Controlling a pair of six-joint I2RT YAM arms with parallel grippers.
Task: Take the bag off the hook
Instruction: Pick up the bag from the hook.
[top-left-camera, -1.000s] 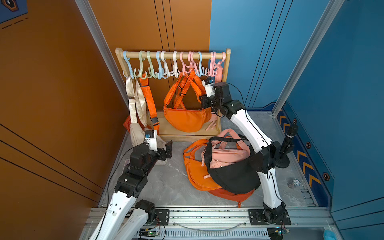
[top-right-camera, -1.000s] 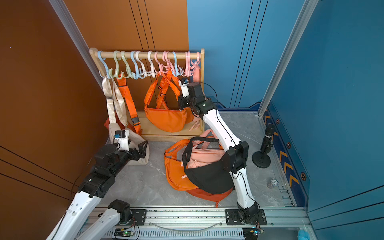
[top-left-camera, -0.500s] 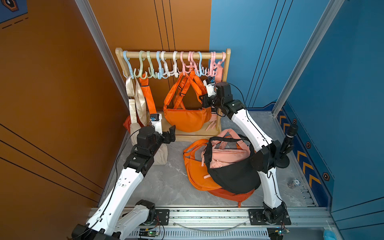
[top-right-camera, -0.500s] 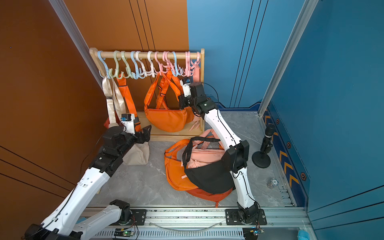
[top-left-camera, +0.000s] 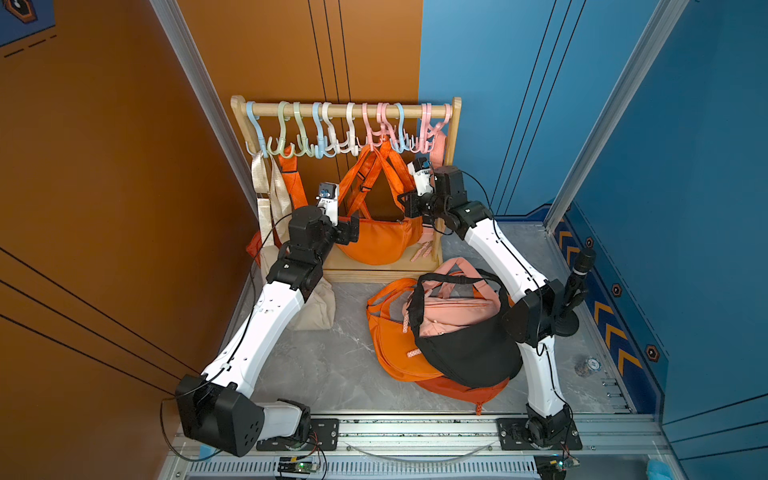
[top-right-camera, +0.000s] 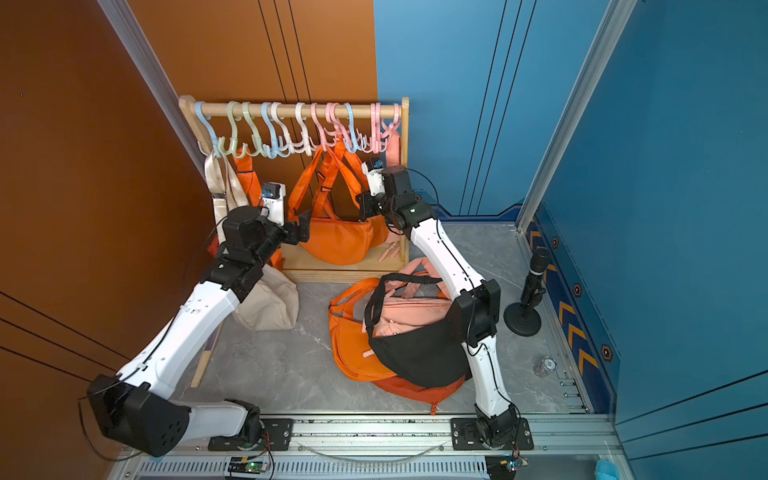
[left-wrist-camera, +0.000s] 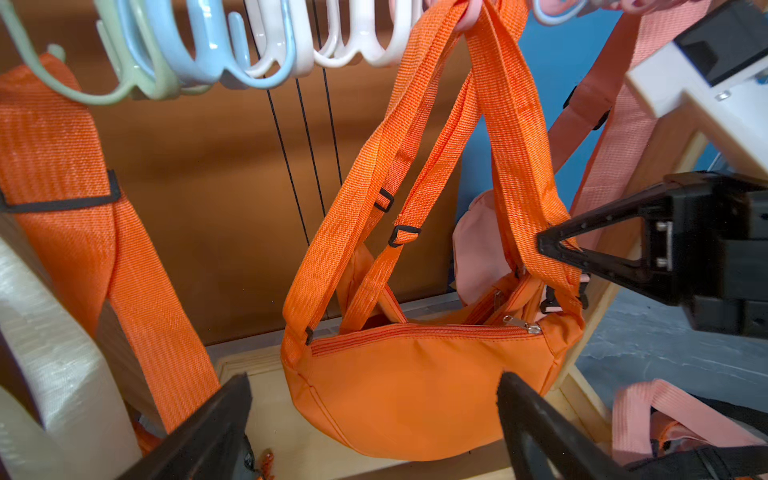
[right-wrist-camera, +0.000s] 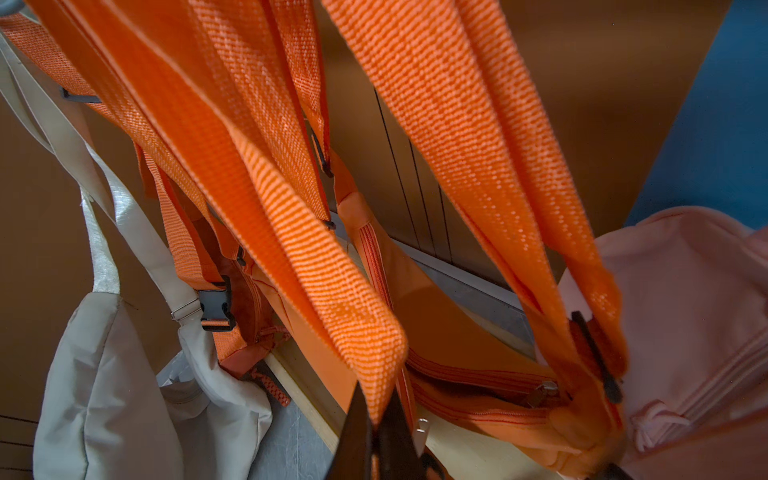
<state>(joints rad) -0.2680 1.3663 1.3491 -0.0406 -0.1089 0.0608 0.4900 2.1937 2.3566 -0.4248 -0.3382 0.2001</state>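
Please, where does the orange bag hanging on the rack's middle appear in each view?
In a top view: orange bag under the rail's middle.
In a top view: orange bag there too.
Left wrist: orange bag central, hanging.
Right wrist: orange bag behind its straps.
Shared landmark: wooden base beneath it.

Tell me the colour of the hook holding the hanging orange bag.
Pink. The hook shows best in the left wrist view, above the orange bag.

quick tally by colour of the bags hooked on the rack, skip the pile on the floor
orange: 2, the middle orange bag and the left orange bag
cream: 1, the cream bag
pink: 1, the pink bag
total: 4
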